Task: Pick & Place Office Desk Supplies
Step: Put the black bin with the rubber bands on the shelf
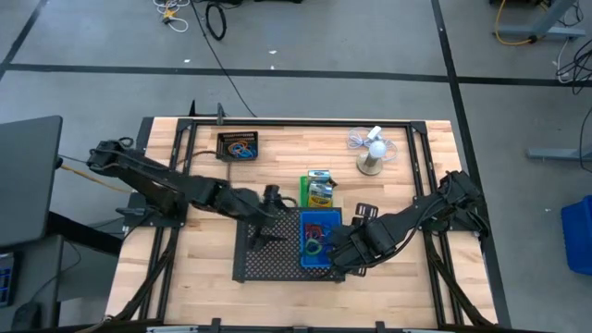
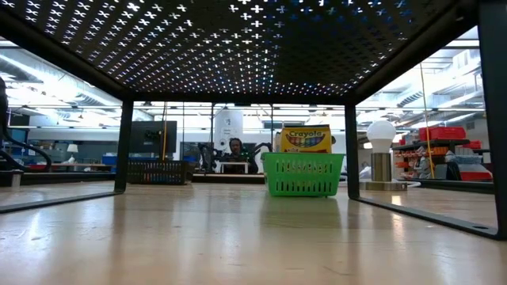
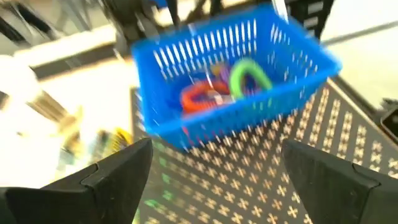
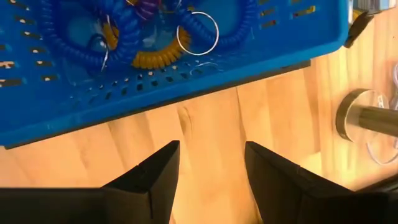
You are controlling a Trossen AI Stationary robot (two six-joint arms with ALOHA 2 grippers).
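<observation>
The blue bin [image 1: 315, 239] of coiled loops [image 1: 314, 246] is seen on the right part of the black mesh tray [image 1: 268, 254] at the near edge. The right gripper [image 1: 340, 248], jaws parted and empty, is held just right of it; the left gripper [image 1: 263, 215], spread wide and empty, left of it. Farther off, a green bin [image 1: 319, 190] with the crayon box [image 2: 306, 138] is set, then the black bin [image 1: 238, 146] and the lamp [image 1: 372, 151].
</observation>
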